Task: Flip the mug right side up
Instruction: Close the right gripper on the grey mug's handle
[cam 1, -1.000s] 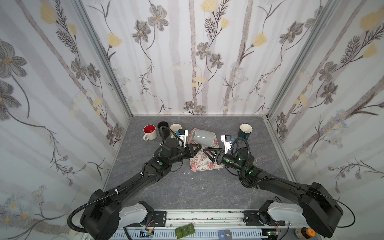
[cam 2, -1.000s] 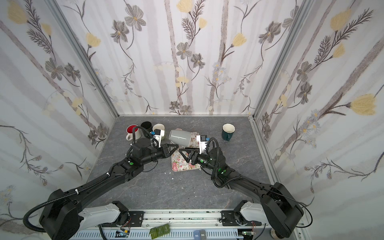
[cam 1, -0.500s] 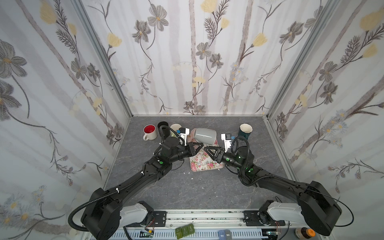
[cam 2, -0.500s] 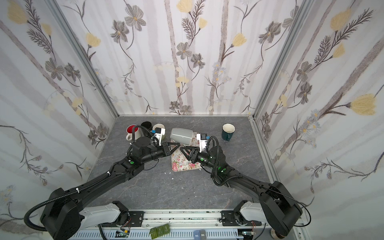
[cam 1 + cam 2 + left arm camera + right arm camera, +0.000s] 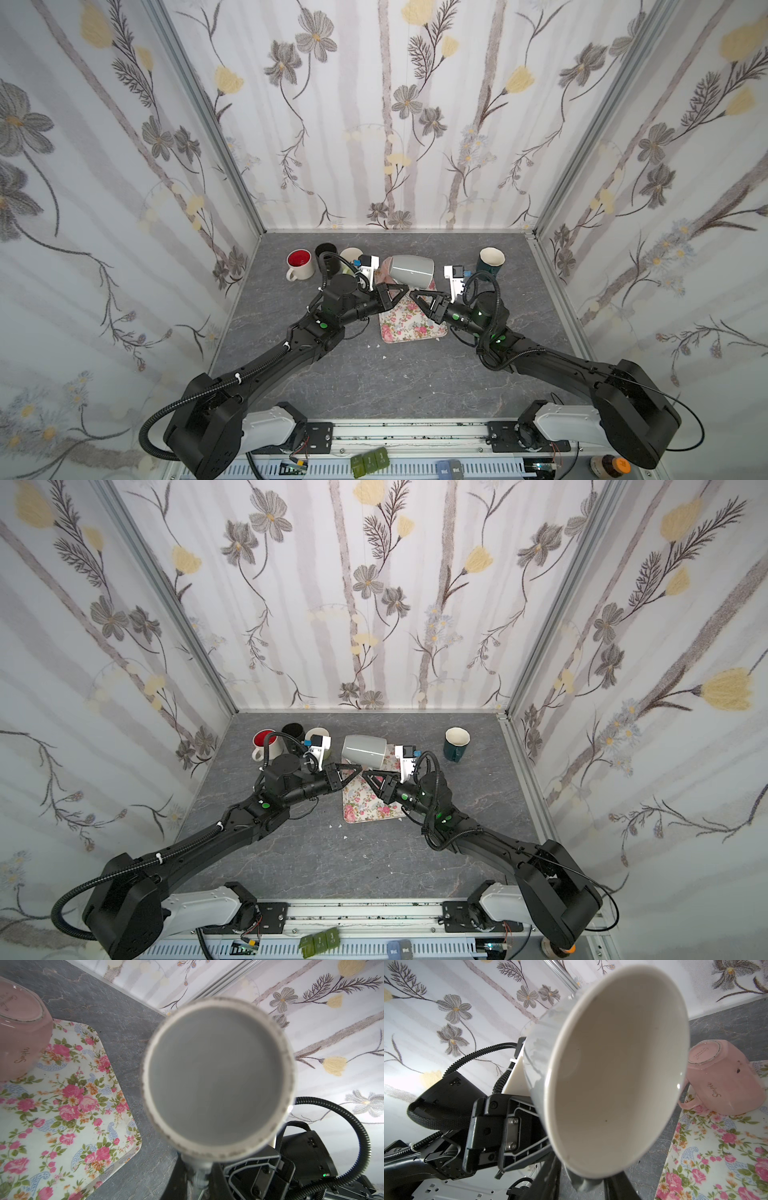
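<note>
I have the grey mug point(image 5: 411, 270) lifted off the floral tray point(image 5: 409, 328) and lying on its side in the air, directly above the tips of both grippers. The left gripper point(image 5: 397, 291) is clamped on the handle point(image 5: 198, 1178), which hangs down from the body into its jaws. From that wrist I look straight at the mug's base. The mouth faces the right gripper point(image 5: 415, 294), whose wrist camera looks right into the cream inside.

In the last second the right gripper has barely moved, its tips nearly meeting the left's. Its jaws have drawn in from wide to fairly narrow. In the right wrist view the handle's lower end sits between its two dark fingers point(image 5: 548, 1180), but I cannot tell whether they bite yet or only flank it. The mug itself has barely shifted, only levelling a little.

I read this as a handover so the mug can be rolled mouth-up; it is roughly halfway there. I would keep the left jaws clamped until the right grip is certain. A slip would drop the mug toward the pink mug point(image 5: 20, 1028), which leans base-up on the tray just beyond the left jaws.
</note>
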Tool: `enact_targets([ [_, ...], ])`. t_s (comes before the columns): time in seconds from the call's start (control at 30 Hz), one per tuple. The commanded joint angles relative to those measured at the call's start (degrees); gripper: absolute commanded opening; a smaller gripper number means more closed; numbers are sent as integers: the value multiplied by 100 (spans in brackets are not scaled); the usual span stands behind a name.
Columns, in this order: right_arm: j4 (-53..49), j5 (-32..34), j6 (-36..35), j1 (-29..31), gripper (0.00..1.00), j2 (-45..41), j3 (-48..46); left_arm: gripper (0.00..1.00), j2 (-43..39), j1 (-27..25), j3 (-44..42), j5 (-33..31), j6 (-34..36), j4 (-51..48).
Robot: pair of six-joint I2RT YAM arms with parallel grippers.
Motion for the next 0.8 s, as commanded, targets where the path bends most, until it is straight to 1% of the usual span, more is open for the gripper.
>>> enact_targets([
  [0.0,622,-227,139,9,34,23,16,0,22,3,15,70,93,382],
  [0.23,683,-234,139,3,33,42,38,0,84,-33,-13,70,114,383],
  [0.6,620,-194,130,-3,4,100,58,0,92,-40,5,-9,245,193],
  [0.7,602,-191,139,-6,0,119,75,0,107,-39,-7,-26,263,163],
  [0.77,566,-173,139,-2,0,144,75,0,100,-37,-2,-57,282,115],
])
